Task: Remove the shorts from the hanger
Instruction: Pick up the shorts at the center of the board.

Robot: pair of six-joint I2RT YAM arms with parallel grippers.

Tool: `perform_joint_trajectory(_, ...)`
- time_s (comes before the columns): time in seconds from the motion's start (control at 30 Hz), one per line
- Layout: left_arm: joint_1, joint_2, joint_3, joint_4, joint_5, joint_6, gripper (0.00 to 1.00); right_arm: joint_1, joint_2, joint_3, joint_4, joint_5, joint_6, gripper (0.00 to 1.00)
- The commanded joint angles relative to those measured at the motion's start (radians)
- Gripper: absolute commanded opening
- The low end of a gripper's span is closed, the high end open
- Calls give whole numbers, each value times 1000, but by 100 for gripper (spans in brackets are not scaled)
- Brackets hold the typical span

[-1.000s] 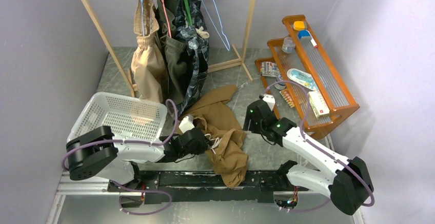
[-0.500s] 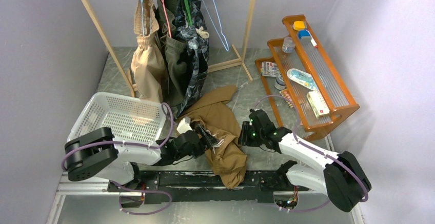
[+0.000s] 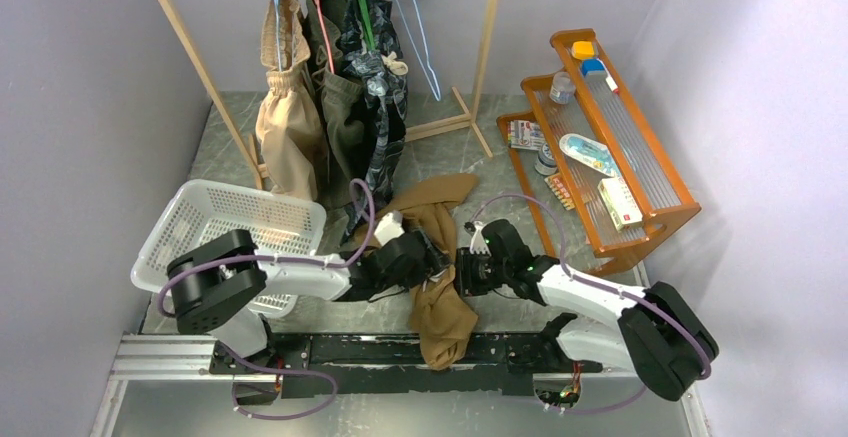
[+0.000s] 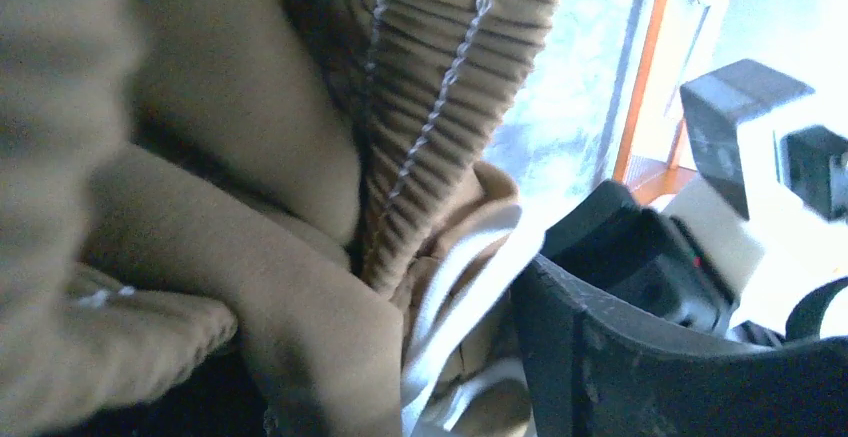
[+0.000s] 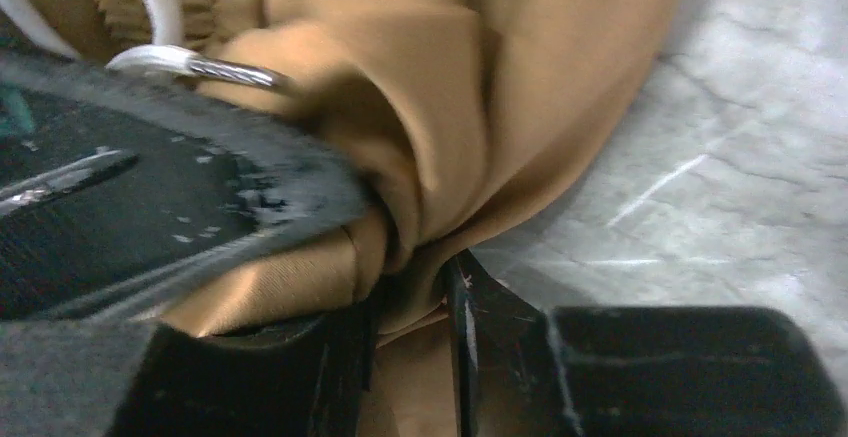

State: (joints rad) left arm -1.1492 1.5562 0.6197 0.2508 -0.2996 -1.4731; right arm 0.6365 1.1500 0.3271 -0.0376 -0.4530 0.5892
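Now both arms are stretched low and inward, meeting at the centre of the grey marbled tabletop (image 3: 230,147). The left gripper (image 3: 432,257) reaches in from 8 o'clock, jaws spread wide over the gathered waistband, gripping nothing we can see. The right gripper (image 3: 466,273) comes in from 4 o'clock, its jaws nearly together and pinching a fold of cloth.

Between them lie the soft tan brown shorts (image 3: 445,307), crumpled on the table. One leg trails over the near edge at 6 o'clock, and the white drawstring (image 4: 470,287) is loose beside the left finger.

Up at 12 o'clock the light beige shorts (image 3: 285,132), olive green shorts (image 3: 340,127) and dark navy patterned shorts (image 3: 385,127) hang on the wooden clothes rail (image 3: 490,37), beside a bare blue wire hanger (image 3: 425,57). A white plastic mesh basket (image 3: 200,222) sits at 9 o'clock, and an orange wooden shelf (image 3: 640,227) at 2 o'clock.
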Motion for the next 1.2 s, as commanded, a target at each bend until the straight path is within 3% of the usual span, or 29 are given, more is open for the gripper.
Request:
perform_joint_trajectory(0.0,-10,37,103,-175,-48,32,72,80,-111,-37,132,28,64,34)
perform_joint_trajectory(0.07,-12,24,27,-16,-29,33,62,90,-156,-65,195,27,106,36)
perform_joint_trajectory(0.17,-12,-10,-69,115,-22,35,38,93,-160,-89,287,-11,172,36)
perform_joint_trajectory(0.27,-12,-61,-74,52,-25,73,10,94,-178,-90,247,32,192,35)
perform_joint_trajectory(0.3,-13,-81,-63,13,-21,99,7,95,-198,-90,221,70,186,35)
perform_joint_trajectory(0.6,-48,-393,-56,-195,-73,341,7,91,-470,75,-183,552,131,48)
perform_joint_trajectory(0.73,-50,-560,-15,-344,-75,467,7,90,-533,129,-280,721,124,54)
perform_joint_trajectory(0.9,-53,-711,178,-704,-99,555,7,90,-553,164,-321,820,110,55)
perform_joint_trajectory(1.07,-55,-857,310,-941,-185,536,7,90,-541,175,-296,840,97,55)
perform_joint_trajectory(1.17,-55,-940,355,-1063,-270,453,7,89,-517,181,-282,836,100,55)
